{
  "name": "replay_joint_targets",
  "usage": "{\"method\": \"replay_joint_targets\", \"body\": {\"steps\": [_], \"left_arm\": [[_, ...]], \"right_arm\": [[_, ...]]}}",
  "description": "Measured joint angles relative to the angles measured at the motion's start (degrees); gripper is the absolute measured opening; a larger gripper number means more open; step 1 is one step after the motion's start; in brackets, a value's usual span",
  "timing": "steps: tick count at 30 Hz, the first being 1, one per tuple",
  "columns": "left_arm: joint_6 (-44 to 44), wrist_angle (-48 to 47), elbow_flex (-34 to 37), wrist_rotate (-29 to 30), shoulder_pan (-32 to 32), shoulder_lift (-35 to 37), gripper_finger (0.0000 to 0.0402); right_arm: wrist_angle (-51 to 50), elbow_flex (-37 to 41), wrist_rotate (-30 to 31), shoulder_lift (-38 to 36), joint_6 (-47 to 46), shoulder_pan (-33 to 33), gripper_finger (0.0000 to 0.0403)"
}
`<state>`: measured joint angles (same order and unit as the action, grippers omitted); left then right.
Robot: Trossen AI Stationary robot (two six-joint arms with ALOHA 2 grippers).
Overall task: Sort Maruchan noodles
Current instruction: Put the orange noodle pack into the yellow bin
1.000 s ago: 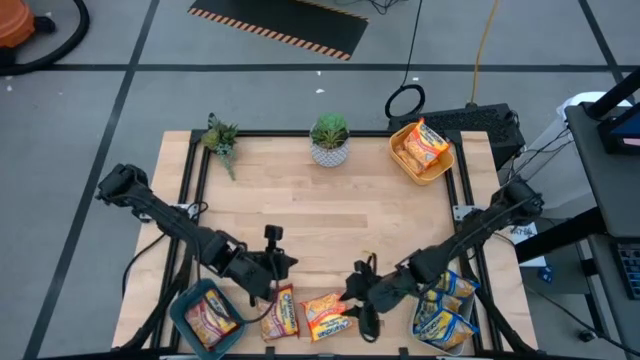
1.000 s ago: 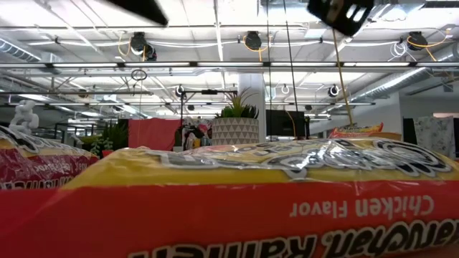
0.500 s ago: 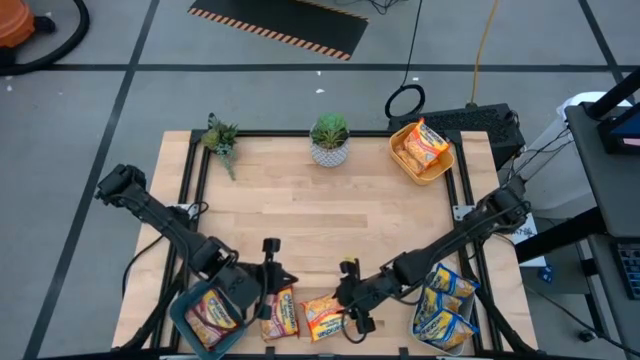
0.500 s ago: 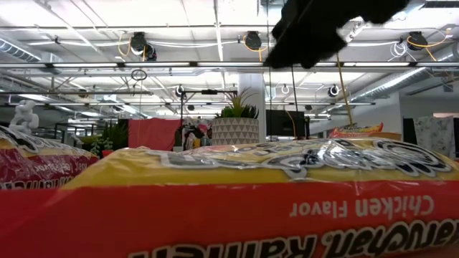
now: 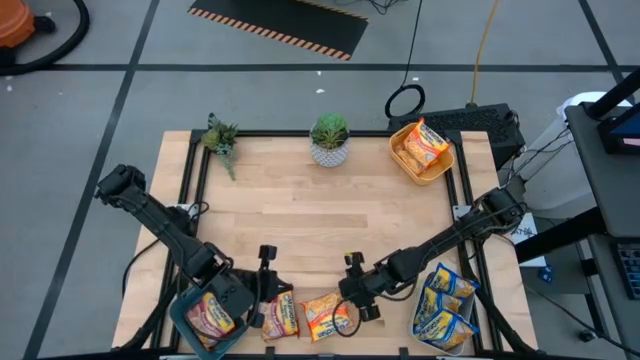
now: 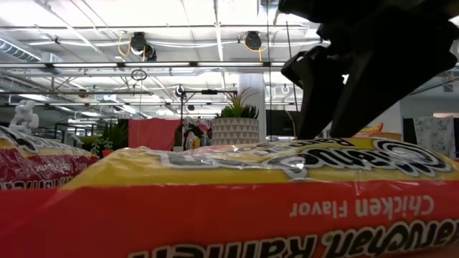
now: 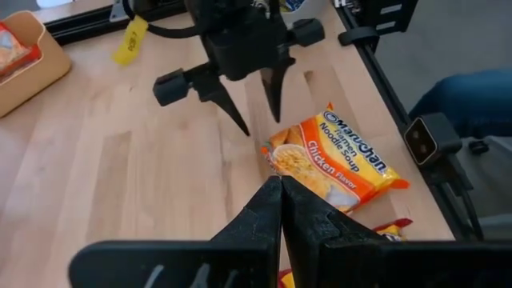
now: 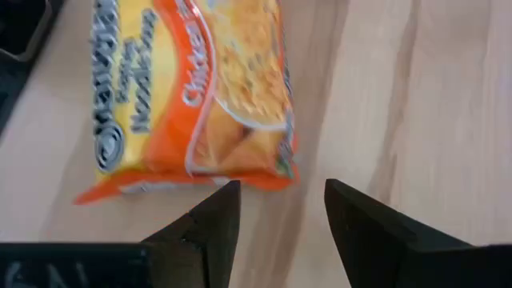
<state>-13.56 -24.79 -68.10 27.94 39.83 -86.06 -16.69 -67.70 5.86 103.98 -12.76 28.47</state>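
Observation:
An orange-yellow Maruchan packet [image 5: 325,317] lies flat near the table's near edge; it fills the low view [image 6: 229,208]. A red packet [image 5: 282,316] lies just left of it. My right gripper [image 5: 350,300] is open and points down over the orange packet's far-right end [image 8: 256,172]; the left wrist view shows it from the front [image 7: 260,128]. My left gripper [image 5: 267,298] is shut [image 7: 280,188], high over the red packet's far end, aimed across at the orange packet [image 7: 336,164]. Further packets lie in the bins. My right gripper stands with one finger [image 8: 224,212] at the orange packet's end edge [image 8: 264,180] and the other finger over bare wood. Whether it touches the wrapper, I cannot tell.
A teal bin [image 5: 185,305] at the near-left corner holds a red packet. A pale bin [image 5: 470,292] at the near-right holds blue-and-yellow packets, and a yellow bin [image 5: 400,160] at the far-right holds an orange one. Two small potted plants [image 5: 329,138] stand at the far edge.
My right gripper has come down from above onto the orange packet's end, staying open. My left gripper has moved toward the table's near edge, closer to the red packet and the teal bin. The packets have not moved.

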Motion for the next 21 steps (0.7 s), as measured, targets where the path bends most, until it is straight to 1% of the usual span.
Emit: {"method": "replay_joint_targets", "body": {"steps": [3,6,9,12,14,17,21], "left_arm": [[0.0,0.0,0.0,0.0,0.1,0.0,0.0017],[-0.2,0.0,0.0,0.0,0.2,0.0,0.0017],[-0.7,0.0,0.0,0.0,0.2,0.0,0.0017],[-2.0,0.0,0.0,0.0,0.1,0.0,0.0017],[-2.5,0.0,0.0,0.0,0.1,0.0,0.0017],[-3.1,0.0,0.0,0.0,0.1,0.0,0.0017],[-2.9,0.0,0.0,0.0,0.1,0.0,0.0017]], "right_arm": [[-0.3,0.1,0.0,0.0,0.5,-0.6,0.0179],[0.0,1.1,0.0,0.0,1.5,-1.4,0.0197],[2.6,2.7,0.0,0.0,2.0,-1.9,0.0231],[6.0,5.2,0.0,0.0,4.0,-1.9,0.0268],[9.2,7.1,0.0,0.0,5.6,-1.9,0.0286],[14.5,10.4,-0.1,0.0,8.2,-1.9,0.0294],[24.5,14.9,-2.1,0.0,11.2,-2.0,0.0282]]}}
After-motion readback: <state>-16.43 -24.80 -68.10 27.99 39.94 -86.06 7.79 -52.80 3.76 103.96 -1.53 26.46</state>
